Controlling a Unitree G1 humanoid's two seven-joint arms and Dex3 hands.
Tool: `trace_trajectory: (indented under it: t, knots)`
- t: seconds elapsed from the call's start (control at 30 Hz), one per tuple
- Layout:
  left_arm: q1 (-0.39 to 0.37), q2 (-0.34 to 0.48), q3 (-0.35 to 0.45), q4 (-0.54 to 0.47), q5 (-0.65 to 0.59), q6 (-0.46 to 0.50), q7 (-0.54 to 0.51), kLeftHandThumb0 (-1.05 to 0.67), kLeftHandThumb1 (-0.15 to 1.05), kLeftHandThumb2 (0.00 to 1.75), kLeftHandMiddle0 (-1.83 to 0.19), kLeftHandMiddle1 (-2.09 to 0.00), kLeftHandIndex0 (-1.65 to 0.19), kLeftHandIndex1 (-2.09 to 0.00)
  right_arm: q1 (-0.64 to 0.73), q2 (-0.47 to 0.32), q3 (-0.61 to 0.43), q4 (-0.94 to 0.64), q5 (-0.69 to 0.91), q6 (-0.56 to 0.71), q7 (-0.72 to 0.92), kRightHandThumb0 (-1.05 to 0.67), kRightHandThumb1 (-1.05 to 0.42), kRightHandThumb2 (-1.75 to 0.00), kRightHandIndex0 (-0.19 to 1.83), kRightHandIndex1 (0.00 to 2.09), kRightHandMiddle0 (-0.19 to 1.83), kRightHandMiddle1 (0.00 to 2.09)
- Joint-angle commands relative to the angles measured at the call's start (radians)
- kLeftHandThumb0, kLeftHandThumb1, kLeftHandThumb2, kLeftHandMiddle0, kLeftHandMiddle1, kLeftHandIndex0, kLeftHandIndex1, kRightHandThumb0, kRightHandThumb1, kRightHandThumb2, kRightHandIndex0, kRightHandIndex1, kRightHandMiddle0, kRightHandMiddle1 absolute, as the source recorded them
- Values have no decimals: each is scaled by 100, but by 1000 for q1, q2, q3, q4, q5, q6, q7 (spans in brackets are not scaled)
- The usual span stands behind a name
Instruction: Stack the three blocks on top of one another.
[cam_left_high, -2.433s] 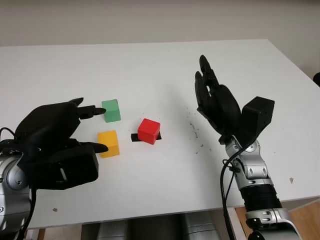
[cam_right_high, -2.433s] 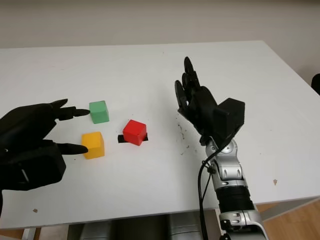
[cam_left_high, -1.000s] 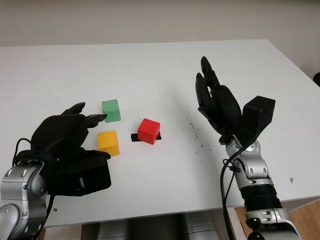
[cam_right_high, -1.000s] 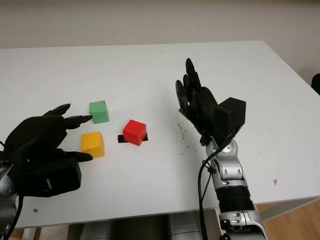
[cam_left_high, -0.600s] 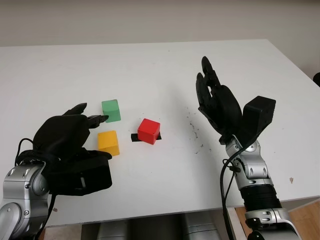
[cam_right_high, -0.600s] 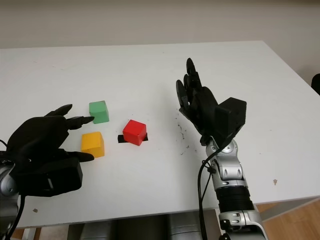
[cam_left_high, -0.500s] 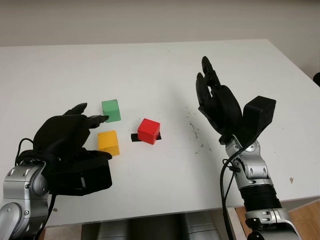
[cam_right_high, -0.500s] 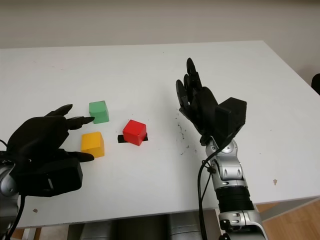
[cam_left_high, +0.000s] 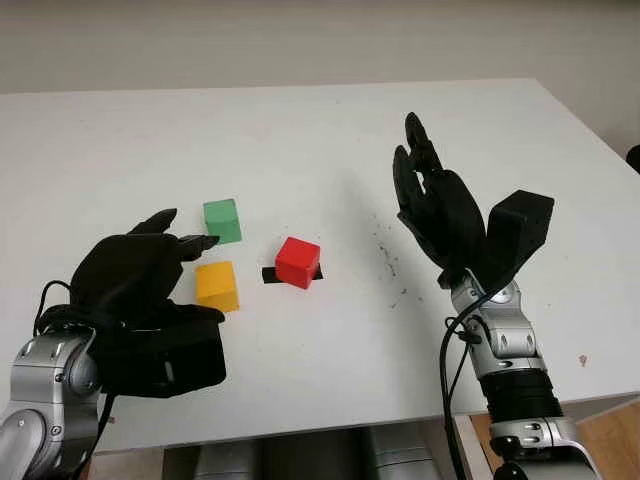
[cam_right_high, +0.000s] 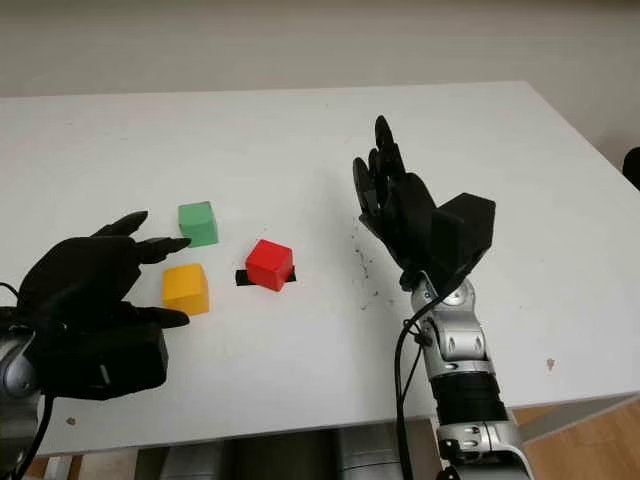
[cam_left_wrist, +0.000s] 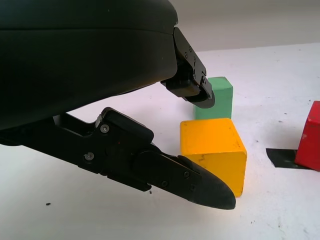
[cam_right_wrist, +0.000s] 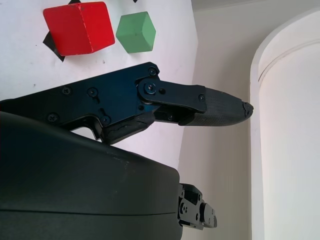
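Three blocks lie apart on the white table (cam_left_high: 300, 140): a green block (cam_left_high: 222, 220) at the back, a yellow block (cam_left_high: 217, 286) in front of it, and a red block (cam_left_high: 298, 262) to the right. My left hand (cam_left_high: 205, 277) is open, low over the table just left of the yellow block. One finger (cam_left_wrist: 195, 90) reaches over its far side and the thumb (cam_left_wrist: 200, 185) lies along its near side; I see no contact. My right hand (cam_left_high: 415, 160) is open, held upright above the table, right of the red block.
A strip of black tape (cam_left_high: 270, 274) lies under the red block. Small dark specks (cam_left_high: 390, 260) dot the table near the right hand. The table's front edge (cam_left_high: 330, 425) runs close to both arms.
The left hand has come down and drawn in beside the yellow block, its fingers now flanking it. The right hand and the blocks have stayed put.
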Motion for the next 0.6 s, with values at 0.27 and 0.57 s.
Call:
trace_trajectory:
  t: [0.27, 0.57]
  knots:
    - [-3, -14, -19, 27, 25, -9, 11, -77, 98, 5, -10, -6, -46, -13, 6, -3, -11, -24, 6, 2, 9, -72, -105, -56, -19, 0, -19, 0]
    - [2, -24, -33, 33, 50, -26, 33, -76, 97, 5, -12, -6, -46, -15, 12, -2, -10, -43, 0, 27, -8, -73, -105, -53, -19, 0, -19, 0]
